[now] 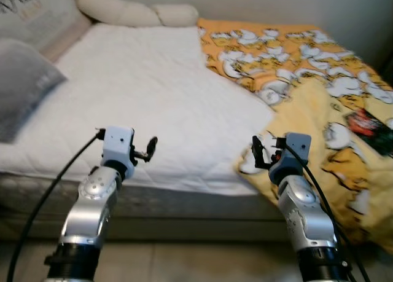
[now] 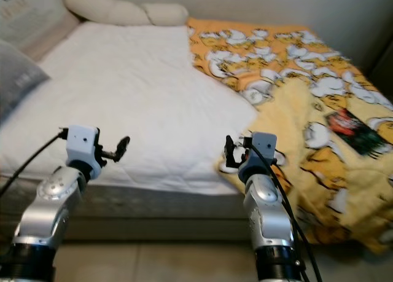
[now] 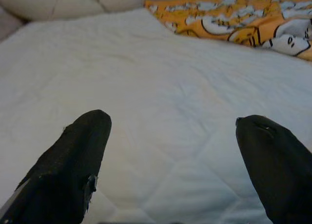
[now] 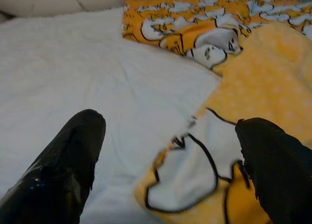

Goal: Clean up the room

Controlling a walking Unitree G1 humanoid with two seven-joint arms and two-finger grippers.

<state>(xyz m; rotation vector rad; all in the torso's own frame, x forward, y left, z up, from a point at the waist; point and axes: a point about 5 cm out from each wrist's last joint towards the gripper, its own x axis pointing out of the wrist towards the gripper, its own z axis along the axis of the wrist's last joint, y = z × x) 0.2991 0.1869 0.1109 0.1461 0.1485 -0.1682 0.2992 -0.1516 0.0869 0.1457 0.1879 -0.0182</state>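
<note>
A bed with a white quilted sheet (image 1: 153, 85) lies before me. An orange blanket (image 1: 307, 67) with white cartoon figures covers its right half and hangs over the near edge. My left gripper (image 1: 149, 150) is open, held above the near edge of the white sheet with nothing between its fingers (image 3: 78, 160). My right gripper (image 1: 258, 152) is open too, just over the folded-back corner of the blanket (image 4: 195, 170). A dark red and black flat thing (image 1: 368, 127) lies on the blanket at the far right.
A grey pillow (image 1: 24, 85) rests at the bed's left side. Cream bolsters (image 1: 135, 13) line the far edge against the wall. The mattress side (image 1: 184, 205) and pale floor lie below my arms.
</note>
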